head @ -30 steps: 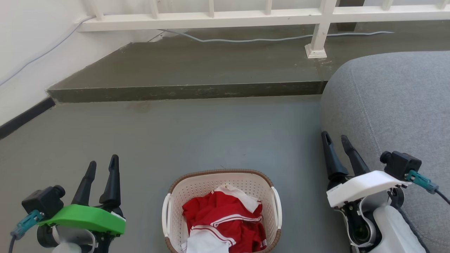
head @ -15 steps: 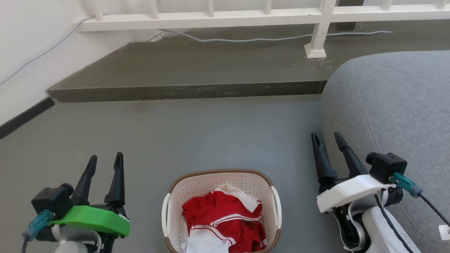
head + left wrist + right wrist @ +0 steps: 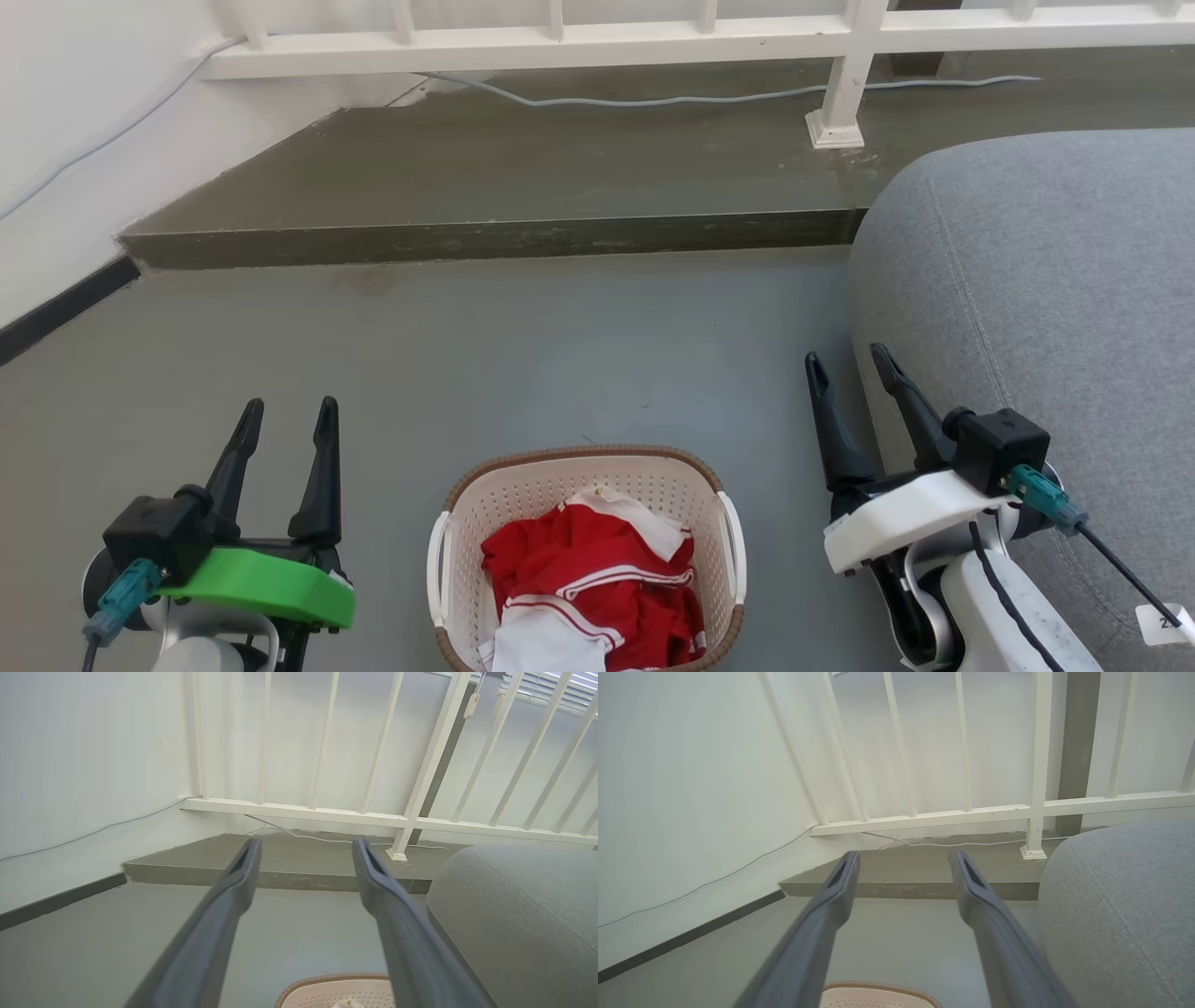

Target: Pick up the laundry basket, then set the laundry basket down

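The laundry basket (image 3: 467, 523), cream-white and perforated with a brown rim and two white side handles, stands on the grey floor at the bottom centre of the head view. It holds red and white clothes (image 3: 597, 583). My left gripper (image 3: 289, 420) is open to the basket's left, apart from it. To the basket's right my right gripper (image 3: 848, 366) is open too, close to the grey sofa. In the left wrist view the left gripper (image 3: 303, 847) holds nothing, and the basket's rim (image 3: 327, 978) shows at the bottom. The right gripper (image 3: 903, 858) is empty off to the right of the basket.
A grey sofa (image 3: 1055, 308) fills the right side, right beside my right arm. A raised concrete step (image 3: 485, 241) crosses the floor ahead, with a white railing (image 3: 653, 33) and a loose cable (image 3: 653, 98) on it. A white wall (image 3: 75, 140) stands on the left.
Both grippers have moved inward toward the basket and a little forward, the right one more. Both stay open. The basket has not moved; the head camera shifted slightly.
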{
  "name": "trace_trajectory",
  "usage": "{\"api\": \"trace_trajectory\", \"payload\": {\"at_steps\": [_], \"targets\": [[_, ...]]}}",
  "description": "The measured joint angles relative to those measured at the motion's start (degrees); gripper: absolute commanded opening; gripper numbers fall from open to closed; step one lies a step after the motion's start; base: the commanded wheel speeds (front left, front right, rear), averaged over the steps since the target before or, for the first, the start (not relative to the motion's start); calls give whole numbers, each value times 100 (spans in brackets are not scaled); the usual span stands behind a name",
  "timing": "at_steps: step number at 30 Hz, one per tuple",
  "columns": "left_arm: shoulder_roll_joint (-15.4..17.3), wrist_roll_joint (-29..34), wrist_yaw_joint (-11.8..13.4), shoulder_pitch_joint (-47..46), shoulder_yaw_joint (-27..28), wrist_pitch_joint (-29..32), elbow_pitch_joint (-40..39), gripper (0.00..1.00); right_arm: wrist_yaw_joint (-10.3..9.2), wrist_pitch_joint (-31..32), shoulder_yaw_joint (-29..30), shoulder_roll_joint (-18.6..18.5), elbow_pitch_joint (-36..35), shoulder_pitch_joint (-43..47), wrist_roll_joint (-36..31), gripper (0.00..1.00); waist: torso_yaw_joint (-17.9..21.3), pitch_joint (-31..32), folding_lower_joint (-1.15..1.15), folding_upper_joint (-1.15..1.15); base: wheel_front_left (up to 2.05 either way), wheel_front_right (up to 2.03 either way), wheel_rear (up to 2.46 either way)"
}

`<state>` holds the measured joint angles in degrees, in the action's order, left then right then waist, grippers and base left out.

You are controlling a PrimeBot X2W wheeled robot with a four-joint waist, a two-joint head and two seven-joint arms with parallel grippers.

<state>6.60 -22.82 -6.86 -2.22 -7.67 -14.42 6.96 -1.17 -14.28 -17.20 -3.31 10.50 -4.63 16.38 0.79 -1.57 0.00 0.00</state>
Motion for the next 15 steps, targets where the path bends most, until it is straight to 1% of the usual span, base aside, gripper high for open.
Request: {"api": "trace_trajectory", "payload": {"at_steps": [10,11,15], "targets": [[-29,33,-15,0,24,-1,7,100,-4,-1,20,4,36,-20,-1,100,20,-30,0,0,0,0,0],[-30,33,-16,0,25,-1,3,100,-47,-1,19,5,42,-20,-1,100,22,-41,0,0,0,0,0],[-30,33,-18,0,34,0,-5,100,-97,-3,19,9,54,-19,-1,100,36,-143,0,0,0,0,0]]}}
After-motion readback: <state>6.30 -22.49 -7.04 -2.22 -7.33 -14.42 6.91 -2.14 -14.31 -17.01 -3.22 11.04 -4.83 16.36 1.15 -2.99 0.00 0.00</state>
